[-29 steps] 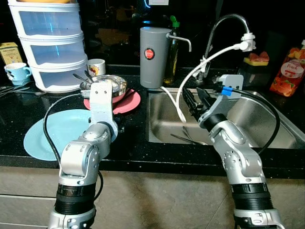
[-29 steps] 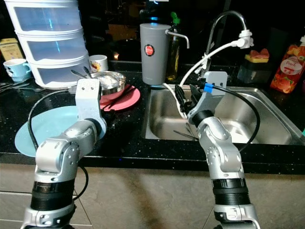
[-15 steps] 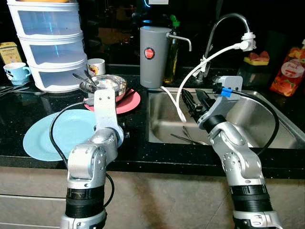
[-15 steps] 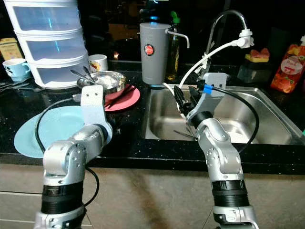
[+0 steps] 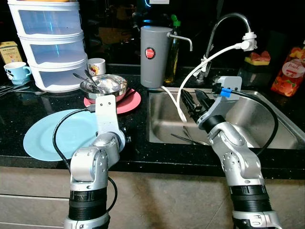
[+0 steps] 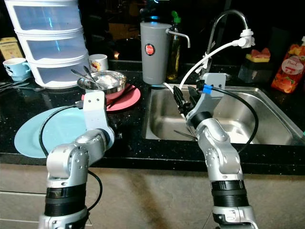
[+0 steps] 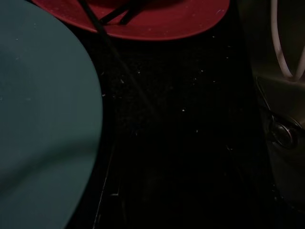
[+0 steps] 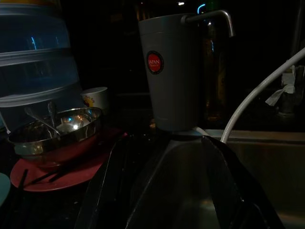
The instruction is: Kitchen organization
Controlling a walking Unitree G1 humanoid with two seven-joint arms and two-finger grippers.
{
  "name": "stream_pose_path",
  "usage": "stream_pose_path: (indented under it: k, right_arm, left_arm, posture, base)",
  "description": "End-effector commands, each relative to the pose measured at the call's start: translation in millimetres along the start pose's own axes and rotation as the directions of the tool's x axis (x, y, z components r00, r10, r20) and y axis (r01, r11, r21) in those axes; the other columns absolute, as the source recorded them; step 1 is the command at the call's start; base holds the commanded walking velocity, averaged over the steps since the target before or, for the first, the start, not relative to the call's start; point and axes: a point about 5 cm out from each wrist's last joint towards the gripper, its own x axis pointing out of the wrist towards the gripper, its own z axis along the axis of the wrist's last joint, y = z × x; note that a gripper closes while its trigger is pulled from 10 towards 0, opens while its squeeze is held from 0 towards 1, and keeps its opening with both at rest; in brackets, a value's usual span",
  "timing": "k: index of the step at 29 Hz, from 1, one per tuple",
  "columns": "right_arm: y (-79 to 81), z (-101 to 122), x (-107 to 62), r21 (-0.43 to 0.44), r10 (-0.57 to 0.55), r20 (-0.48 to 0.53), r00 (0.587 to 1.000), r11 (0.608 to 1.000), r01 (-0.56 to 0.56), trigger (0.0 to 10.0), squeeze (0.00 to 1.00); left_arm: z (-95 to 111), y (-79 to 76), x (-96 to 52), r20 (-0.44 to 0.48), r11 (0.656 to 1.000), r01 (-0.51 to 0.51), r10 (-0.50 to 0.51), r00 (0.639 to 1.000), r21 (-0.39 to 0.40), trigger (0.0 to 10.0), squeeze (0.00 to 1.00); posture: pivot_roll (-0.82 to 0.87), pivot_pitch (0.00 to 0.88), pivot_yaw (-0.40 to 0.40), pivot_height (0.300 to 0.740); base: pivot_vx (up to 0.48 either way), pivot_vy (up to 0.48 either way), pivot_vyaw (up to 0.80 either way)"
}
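Kitchen counter of black speckled stone, seen from my head camera, with both of my arms raised over it. My right gripper hangs above the near left part of the stainless steel sink, its two black fingers spread apart with nothing between them. Thin metal cutlery lies on the sink floor just below and in front of that gripper, not touching it. A white flexible hose loops down from the curved chrome tap and passes just beside the gripper.

My left arm stands over the counter between the round light blue plate and the sink; I cannot tell whether its fingers are spread or closed. Its wrist camera looks down on the blue plate's edge, bare counter and the rim of the round red plate.

That red plate sits behind the blue one, carrying a shiny steel bowl with spoons in it and dark chopsticks on its rim, well apart from both grippers. Behind stand a grey cylindrical water dispenser, a white three-drawer plastic unit, a small white mug and a pale blue cup.
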Motion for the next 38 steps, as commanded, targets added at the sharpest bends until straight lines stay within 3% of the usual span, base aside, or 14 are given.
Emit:
stream_pose_path:
  k: [1,6,16,17,18,19,20,30,34,35,36,37,38]
  right_arm:
    - [0.4,1,-0.5,0.012,0.005,0.0,1.0,1.0,-0.005,10.0,0.0]
    - [0.8,1,-0.2,0.012,0.007,0.003,1.0,1.0,-0.007,10.0,0.0]
    - [2.3,3,1.5,0.009,0.012,0.007,1.0,1.0,-0.012,10.0,0.0]
    - [2.3,4,1.5,0.007,0.012,0.009,1.0,1.0,-0.012,10.0,0.0]
    - [2.3,4,1.5,0.007,0.012,0.009,1.0,1.0,-0.012,10.0,0.0]
    - [2.2,4,1.3,0.006,0.011,0.01,1.0,1.0,-0.011,10.0,0.0]
    - [1.6,5,0.9,0.005,0.009,0.011,1.0,1.0,-0.009,10.0,0.0]
    - [1.3,5,1.4,0.005,0.008,0.013,1.0,1.0,-0.008,10.0,0.0]
    - [1.5,5,1.7,0.006,0.009,0.012,1.0,1.0,-0.009,10.0,0.0]
    - [1.5,4,1.7,0.006,0.009,0.012,1.0,1.0,-0.009,10.0,0.0]
    - [1.4,4,1.6,0.006,0.008,0.011,1.0,1.0,-0.009,10.0,0.0]
    - [1.4,4,1.4,0.006,0.008,0.011,1.0,1.0,-0.008,10.0,0.0]
    - [1.2,4,1.2,0.006,0.008,0.011,1.0,1.0,-0.008,10.0,0.0]
  left_arm:
    - [-11,1.6,2.6,-0.044,1.0,-0.018,0.018,0.999,0.002,10.0,0.0]
    - [-15,3.4,6.0,-0.054,1.0,-0.026,0.026,0.998,0.002,10.0,0.0]
    - [-19,16.1,36.6,-0.093,0.997,-0.068,0.064,0.994,-0.034,10.0,0.0]
    - [-19,18.6,42.1,-0.104,0.996,-0.064,0.057,0.993,-0.069,8.8,0.0]
    - [-19,18.6,42.1,-0.104,0.996,-0.064,0.057,0.993,-0.069,8.8,0.0]
    - [-19,20.8,44.4,-0.109,0.994,-0.072,0.063,0.992,-0.08,5.3,0.0]
    - [-18,24.4,47.8,-0.121,0.991,-0.079,0.066,0.99,-0.104,0.0,0.0]
    - [-16,30.9,54.9,-0.11,0.994,-0.103,0.097,0.989,-0.047,0.0,0.0]
    - [-3,30.4,55.4,-0.024,0.995,-0.101,0.101,0.995,-0.005,0.0,0.0]
    - [4,29.4,54.1,0.017,0.995,-0.101,0.101,0.995,0.017,3.2,0.0]
    - [8,28.6,53.3,0.044,0.994,-0.102,0.101,0.994,0.031,3.2,0.0]
    - [15,27.0,50.8,0.083,0.994,-0.102,0.099,0.992,0.037,10.0,0.0]
    - [24,24.2,46.9,0.128,0.995,-0.095,0.09,0.988,0.037,10.0,0.0]
  posture:
    - [0.09,0.124,-0.029,0.74]
    - [0.09,0.118,-0.03,0.74]
    - [0.07,0.107,-0.035,0.74]
    - [0.07,0.105,-0.032,0.74]
    - [0.07,0.105,-0.032,0.74]
    - [0.07,0.105,-0.032,0.74]
    - [0.07,0.105,-0.032,0.74]
    - [0.07,0.099,-0.034,0.74]
    - [0.07,0.1,-0.035,0.74]
    - [0.07,0.1,-0.035,0.74]
    - [0.07,0.1,-0.035,0.74]
    - [0.07,0.105,-0.035,0.74]
    - [0.07,0.105,-0.035,0.74]
  base:
    - [0.0,0.0,0.0]
    - [0.0,0.0,0.0]
    - [0.0,0.0,0.0]
    - [0.0,0.0,0.0]
    - [0.0,0.0,0.0]
    - [0.0,0.0,0.0]
    - [0.0,0.0,0.0]
    - [0.0,0.0,0.0]
    - [0.0,0.0,0.0]
    - [0.0,0.0,0.0]
    - [0.0,0.0,0.0]
    - [0.0,0.0,0.0]
    - [0.0,0.0,0.0]
